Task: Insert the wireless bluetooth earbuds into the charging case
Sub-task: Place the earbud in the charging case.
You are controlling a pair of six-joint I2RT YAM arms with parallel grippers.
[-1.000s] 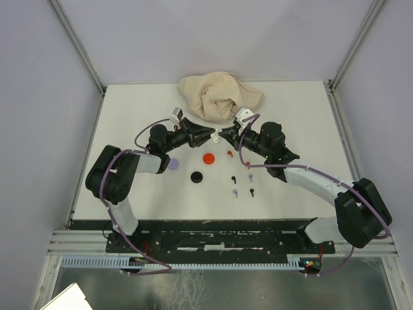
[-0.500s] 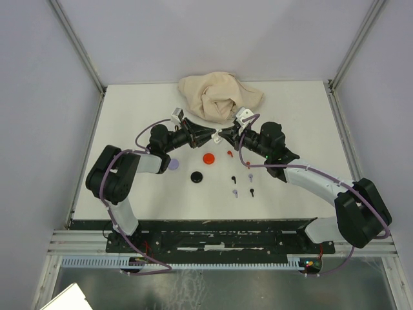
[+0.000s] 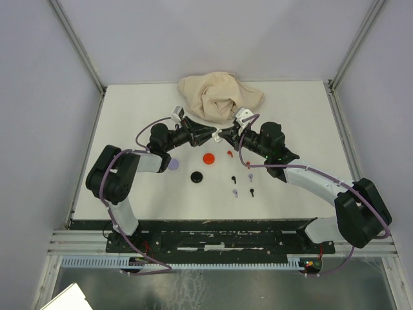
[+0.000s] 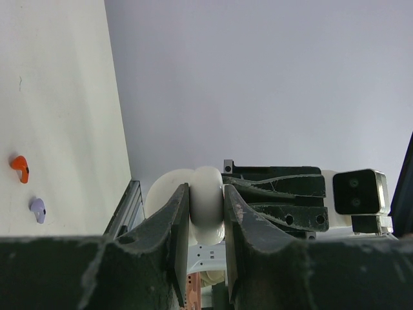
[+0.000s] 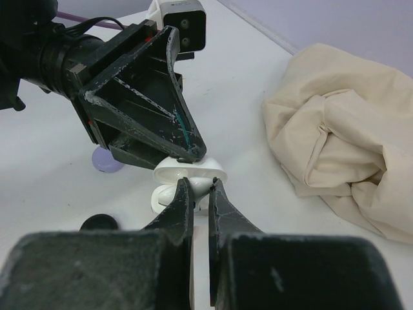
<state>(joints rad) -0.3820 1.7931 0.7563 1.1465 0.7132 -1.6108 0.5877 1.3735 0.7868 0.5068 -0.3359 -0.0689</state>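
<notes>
A white charging case (image 5: 188, 169) hangs above the table with its lid open, and my left gripper (image 4: 206, 194) is shut on it. My right gripper (image 5: 199, 184) meets it tip to tip, shut on a small white earbud (image 5: 201, 187) at the case's open mouth. From above, the two grippers (image 3: 213, 134) (image 3: 224, 135) touch noses in front of the cloth. Loose on the table lie two red earbuds (image 3: 230, 154), two black earbuds (image 3: 235, 178) (image 3: 251, 191) and two lavender earbuds (image 3: 250, 175) (image 3: 235, 192).
A crumpled beige cloth (image 3: 219, 95) lies at the back, just behind the grippers. A red disc (image 3: 208, 157), a black disc (image 3: 196, 175) and a lavender disc (image 3: 172, 164) sit on the white table (image 3: 303, 116) near the loose earbuds.
Both gripper tips have barely moved, still together at the case. Nothing on the table has moved.
</notes>
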